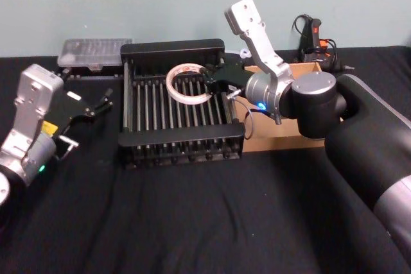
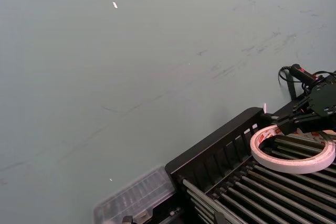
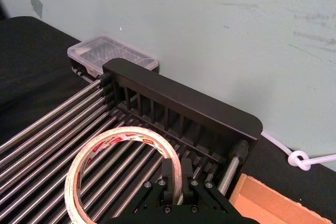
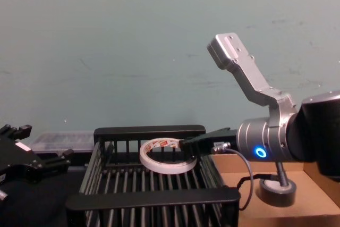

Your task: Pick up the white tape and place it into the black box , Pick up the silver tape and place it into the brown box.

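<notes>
Right hand [image 3: 176, 179] clamps white tape [image 1: 189, 83] over black box [image 1: 173, 48]; left hand's [image 1: 87, 110] fingers spread.

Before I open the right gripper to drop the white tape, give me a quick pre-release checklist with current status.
1. Right gripper pinched on the white tape: ok.
2. Tape over the black box, inside its rims: ok.
3. Tape clear of the bars below: ok, it hangs above the floor in the chest view.
4. Left gripper outside the box, on the robot's left: ok.
5. Silver tape already in the brown box: ok.
6. Tape level for a flat drop: not ok, slightly tilted.
</notes>
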`<state>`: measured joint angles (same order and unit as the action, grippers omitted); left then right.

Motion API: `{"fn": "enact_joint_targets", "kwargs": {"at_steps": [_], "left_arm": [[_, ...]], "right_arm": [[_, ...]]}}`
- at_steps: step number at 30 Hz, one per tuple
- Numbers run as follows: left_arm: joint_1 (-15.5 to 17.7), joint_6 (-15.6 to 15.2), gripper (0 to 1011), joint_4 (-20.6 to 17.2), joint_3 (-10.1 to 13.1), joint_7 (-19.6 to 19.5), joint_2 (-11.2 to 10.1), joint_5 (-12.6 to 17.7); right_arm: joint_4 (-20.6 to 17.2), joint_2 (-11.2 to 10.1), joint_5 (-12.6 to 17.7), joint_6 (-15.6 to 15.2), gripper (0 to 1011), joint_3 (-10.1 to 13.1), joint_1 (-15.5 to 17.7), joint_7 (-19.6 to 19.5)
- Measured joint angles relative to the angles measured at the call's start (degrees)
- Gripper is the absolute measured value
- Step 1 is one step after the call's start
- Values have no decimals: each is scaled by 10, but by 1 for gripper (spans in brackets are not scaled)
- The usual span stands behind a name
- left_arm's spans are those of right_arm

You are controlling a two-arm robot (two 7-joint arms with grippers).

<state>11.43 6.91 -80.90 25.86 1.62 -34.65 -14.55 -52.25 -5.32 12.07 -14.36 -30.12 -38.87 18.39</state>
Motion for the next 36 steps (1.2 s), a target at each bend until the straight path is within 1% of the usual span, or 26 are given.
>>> {"fn": "enact_joint_targets", "kwargs": {"at_steps": [4, 7, 8, 10, 11, 12, 13, 14, 15, 18, 20, 22, 24, 26, 28, 29, 36], "left_arm": [[0, 0, 1001, 0, 0, 0, 0, 0], [0, 0, 1001, 0, 0, 0, 0, 0], [0, 0, 1001, 0, 0, 0, 0, 0], [0, 0, 1001, 0, 0, 0, 0, 0], [0, 0, 1001, 0, 0, 0, 0, 0], [0, 0, 1001, 0, 0, 0, 0, 0], [0, 0, 1001, 0, 0, 0, 0, 0], [0, 0, 1001, 0, 0, 0, 0, 0], [0, 0, 1001, 0, 0, 0, 0, 0], [0, 0, 1001, 0, 0, 0, 0, 0], [0, 0, 1001, 0, 0, 0, 0, 0], [0, 0, 1002, 0, 0, 0, 0, 0], [0, 0, 1002, 0, 0, 0, 0, 0], [0, 0, 1001, 0, 0, 0, 0, 0], [0, 0, 1001, 0, 0, 0, 0, 0], [0, 0, 1002, 0, 0, 0, 0, 0], [0, 0, 1001, 0, 0, 0, 0, 0]], "right_arm": [[0, 0, 0, 0, 104, 0, 0, 0], [0, 0, 0, 0, 130, 0, 0, 0], [0, 0, 1, 0, 176, 0, 0, 0], [1, 0, 1, 0, 211, 0, 0, 0], [1, 0, 1, 0, 262, 0, 0, 0], [1, 0, 1, 0, 262, 0, 0, 0], [1, 0, 1, 0, 305, -1, 0, 0], [1, 0, 1, 0, 319, -1, 0, 0], [1, 0, 1, 0, 372, -1, 0, 0], [1, 0, 1, 0, 481, -1, 0, 0], [1, 0, 1, 0, 513, -1, 0, 0], [1, 0, 2, 1, 602, -1, 0, 0], [1, 0, 2, 1, 640, -1, -1, 0], [1, 0, 2, 1, 713, -1, -1, 0], [1, 0, 2, 1, 758, -1, -1, 0], [1, 0, 2, 1, 816, -1, -1, 0], [1, 0, 2, 1, 995, -1, -1, 0]]}}
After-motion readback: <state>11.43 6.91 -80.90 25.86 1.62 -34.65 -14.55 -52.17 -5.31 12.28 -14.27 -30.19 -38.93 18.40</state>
